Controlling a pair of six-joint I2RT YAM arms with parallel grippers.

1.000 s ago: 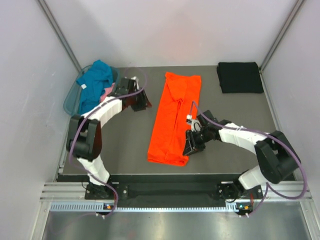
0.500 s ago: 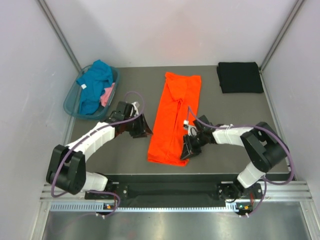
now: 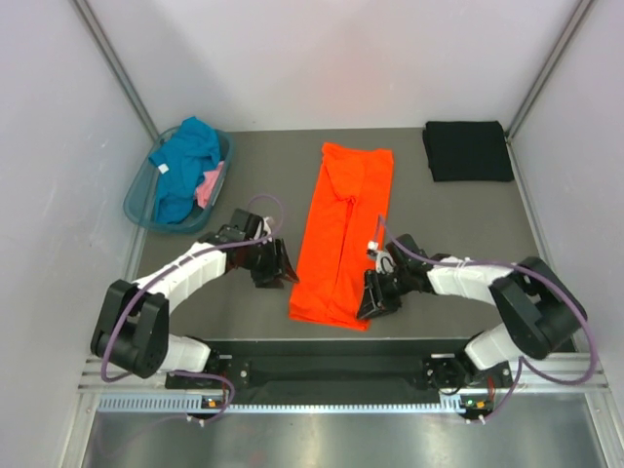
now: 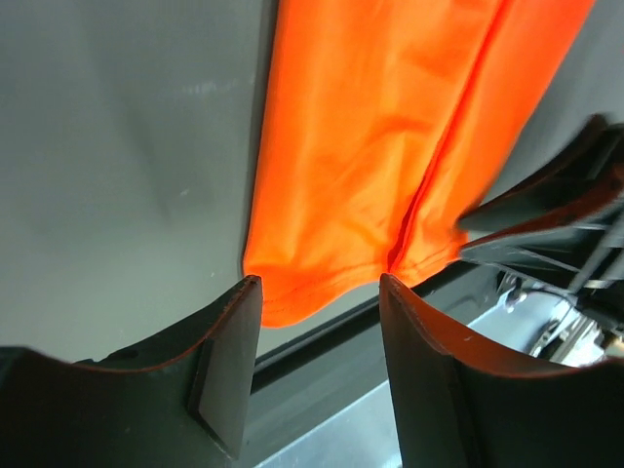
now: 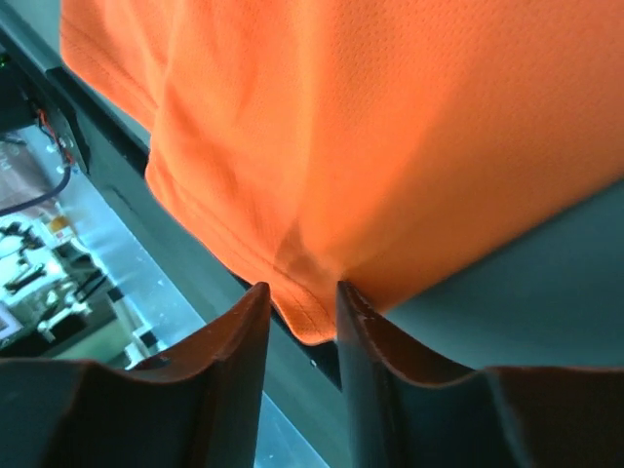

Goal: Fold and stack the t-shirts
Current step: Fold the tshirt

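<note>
The bright orange t-shirt [image 3: 341,234] lies as a long folded strip down the middle of the table. My left gripper [image 3: 278,265] is open just left of its near left corner; in the left wrist view the orange shirt's hem [image 4: 322,283] lies ahead between the spread fingers [image 4: 229,361]. My right gripper [image 3: 370,297] is at the near right corner. Its jaws stand narrow around the orange shirt's hem corner [image 5: 312,317], with a gap still showing. A folded black t-shirt [image 3: 468,151] lies at the back right. Teal [image 3: 185,161] and pink [image 3: 210,183] t-shirts lie in the basket.
The translucent blue-green basket [image 3: 136,200] stands at the back left against the left wall. The table's near edge and a metal rail [image 3: 331,375] run just below the orange shirt's near end. Walls close in the left, right and back.
My left arm has swung from beside the basket down to the orange shirt's near left corner. My right gripper has shifted slightly nearer at the near right corner.
</note>
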